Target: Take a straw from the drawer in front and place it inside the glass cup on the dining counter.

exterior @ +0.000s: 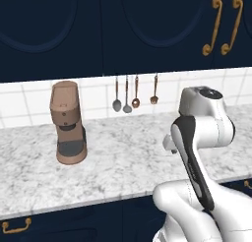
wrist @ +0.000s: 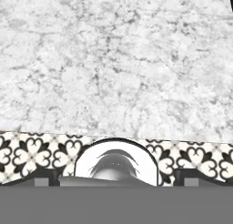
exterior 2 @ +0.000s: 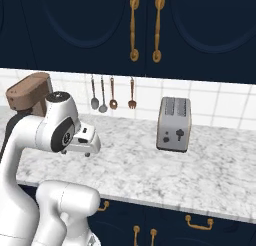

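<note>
gripper [wrist: 116,182] jaws spread wide, empty, above the marble worktop [wrist: 113,59]. opening step pending; next: reach down to drawer handle.

Coffee machine [exterior: 68,123], toaster [exterior 2: 174,124] on worktop [exterior: 123,162].
</note>
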Robot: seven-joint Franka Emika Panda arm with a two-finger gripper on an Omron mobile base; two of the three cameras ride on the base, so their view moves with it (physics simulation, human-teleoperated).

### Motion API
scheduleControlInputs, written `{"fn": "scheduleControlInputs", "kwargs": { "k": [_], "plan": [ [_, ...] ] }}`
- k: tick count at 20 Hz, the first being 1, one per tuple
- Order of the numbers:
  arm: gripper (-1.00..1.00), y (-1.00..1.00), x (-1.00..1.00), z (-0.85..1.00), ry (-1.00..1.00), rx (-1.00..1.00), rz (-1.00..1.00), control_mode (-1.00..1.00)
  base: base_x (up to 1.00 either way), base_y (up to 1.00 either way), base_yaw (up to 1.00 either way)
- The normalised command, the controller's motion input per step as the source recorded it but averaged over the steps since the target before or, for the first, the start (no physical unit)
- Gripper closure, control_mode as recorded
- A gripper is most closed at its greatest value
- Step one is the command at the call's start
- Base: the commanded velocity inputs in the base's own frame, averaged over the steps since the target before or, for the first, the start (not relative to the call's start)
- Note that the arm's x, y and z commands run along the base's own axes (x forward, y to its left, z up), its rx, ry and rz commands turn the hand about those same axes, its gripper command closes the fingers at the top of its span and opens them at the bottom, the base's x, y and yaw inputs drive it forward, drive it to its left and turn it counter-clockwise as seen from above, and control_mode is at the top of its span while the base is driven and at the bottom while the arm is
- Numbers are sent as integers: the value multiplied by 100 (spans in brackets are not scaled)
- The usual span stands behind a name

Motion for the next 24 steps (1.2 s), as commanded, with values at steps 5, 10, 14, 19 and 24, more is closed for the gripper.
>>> {"fn": "scheduleControlInputs", "kwargs": {
  "k": [5, 10, 14, 19, 24],
  "plan": [
    [-100, 0, 0, 0, 0, 0, 0, 100, -44, -32, 0],
    [-100, 0, 0, 0, 0, 0, 0, 100, -38, -45, 5],
    [-100, 0, 0, 0, 0, 0, 0, 100, -31, -54, 9],
    [-100, 0, 0, 0, 0, 0, 0, 100, -28, -62, 17],
    [-100, 0, 0, 0, 0, 0, 0, 100, -27, -49, 25]
  ]
}}
